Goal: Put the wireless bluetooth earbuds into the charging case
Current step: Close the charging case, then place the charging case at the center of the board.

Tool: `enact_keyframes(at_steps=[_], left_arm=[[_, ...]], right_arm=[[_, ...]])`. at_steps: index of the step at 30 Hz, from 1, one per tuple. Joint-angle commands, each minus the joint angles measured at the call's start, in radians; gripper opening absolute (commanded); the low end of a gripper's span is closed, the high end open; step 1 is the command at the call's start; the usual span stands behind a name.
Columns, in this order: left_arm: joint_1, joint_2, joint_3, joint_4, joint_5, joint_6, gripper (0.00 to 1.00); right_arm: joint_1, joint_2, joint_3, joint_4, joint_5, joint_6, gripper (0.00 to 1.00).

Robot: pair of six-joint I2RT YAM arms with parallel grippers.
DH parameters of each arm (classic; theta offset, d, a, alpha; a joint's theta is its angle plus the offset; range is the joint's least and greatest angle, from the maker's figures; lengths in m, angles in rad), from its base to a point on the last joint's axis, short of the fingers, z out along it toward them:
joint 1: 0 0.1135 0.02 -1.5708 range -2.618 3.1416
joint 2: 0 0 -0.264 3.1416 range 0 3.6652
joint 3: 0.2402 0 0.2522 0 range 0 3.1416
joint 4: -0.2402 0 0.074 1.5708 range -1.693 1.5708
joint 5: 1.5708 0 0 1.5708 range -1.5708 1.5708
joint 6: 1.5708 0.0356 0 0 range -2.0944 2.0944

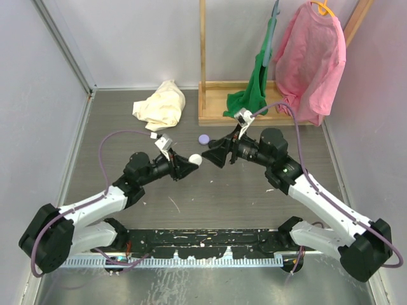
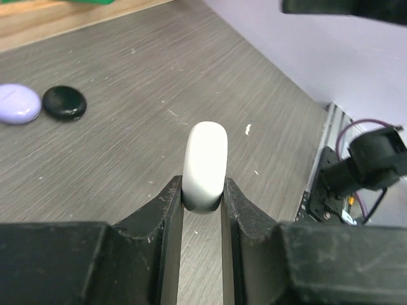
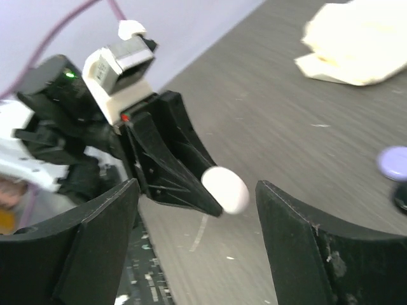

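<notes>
Two pods, purple pod (image 2: 18,103) and black pod (image 2: 63,102), lie beyond the white case (image 2: 205,165).

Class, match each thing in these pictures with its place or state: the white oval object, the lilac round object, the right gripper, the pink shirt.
Column one:
1. white oval object
2. lilac round object
3. right gripper
4. pink shirt

Column two:
A. hanging from the wooden rack
B. open, fingers wide apart
C. clamped in the left gripper
D. lying on the table beside a black round object

Pairs: 1-C, 2-D, 3-B, 4-A
</notes>
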Motion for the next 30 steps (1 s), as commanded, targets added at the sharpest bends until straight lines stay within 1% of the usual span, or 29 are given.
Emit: enact_keyframes(at_steps=[1, 5, 6, 10, 13, 16, 19, 22, 27, 29, 30], left_arm=[[-0.001, 0.078, 0.112, -0.121, -0.122, -0.079, 0.07], [-0.002, 0.186, 0.199, -0.216, -0.180, -0.142, 0.08], [-0.001, 0.237, 0.223, -0.241, -0.196, -0.158, 0.09], [0.011, 0.376, 0.308, -0.304, -0.228, -0.241, 0.09], [0.021, 0.486, 0.394, -0.369, -0.215, -0.297, 0.10], [0.026, 0.589, 0.466, -0.379, -0.191, -0.344, 0.10], [0.029, 0.668, 0.526, -0.399, -0.225, -0.377, 0.13], [0.040, 0.734, 0.586, -0.453, -0.256, -0.404, 0.16], [0.058, 0.825, 0.669, -0.495, -0.258, -0.432, 0.22], [0.059, 0.849, 0.702, -0.520, -0.263, -0.429, 0.27], [0.060, 0.859, 0.716, -0.532, -0.266, -0.428, 0.31]], right_arm=[[-0.012, -0.089, -0.079, -0.095, 0.296, -0.172, 0.81], [-0.015, -0.153, -0.153, -0.129, 0.455, -0.210, 0.81], [-0.016, -0.168, -0.167, -0.137, 0.486, -0.215, 0.82], [-0.015, -0.235, -0.217, -0.163, 0.575, -0.231, 0.82], [-0.015, -0.286, -0.257, -0.169, 0.644, -0.243, 0.82], [-0.015, -0.331, -0.295, -0.181, 0.732, -0.254, 0.82], [-0.015, -0.372, -0.320, -0.186, 0.751, -0.250, 0.82], [-0.015, -0.413, -0.340, -0.178, 0.803, -0.252, 0.82], [-0.016, -0.452, -0.356, -0.173, 0.831, -0.253, 0.82], [-0.015, -0.453, -0.356, -0.172, 0.831, -0.254, 0.82], [-0.015, -0.452, -0.357, -0.172, 0.832, -0.255, 0.82]])
